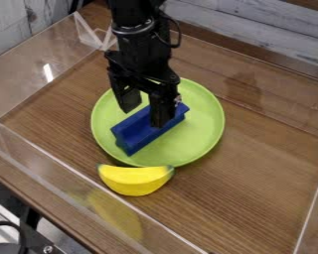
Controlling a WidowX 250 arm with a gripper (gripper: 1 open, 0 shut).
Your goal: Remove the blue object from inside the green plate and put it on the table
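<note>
Elongated royal-blue block with a stepped, ridged top (148,127), lying diagonally inside large round lime-green plastic plate with shallow raised rim (209,127), near the plate's middle, one end toward the front-left rim, the other toward the upper right. Plate resting flat on brown wood-grain counter (254,189) bordered by clear acrylic walls (29,149). Black robot fingers (144,102) pointing straight down over the block, spread wide, one finger on each long side, tips down at block height; holding nothing, contact with the block not clear. Yellow banana-shaped plastic toy (135,179) on the counter just outside the plate's front rim.
</note>
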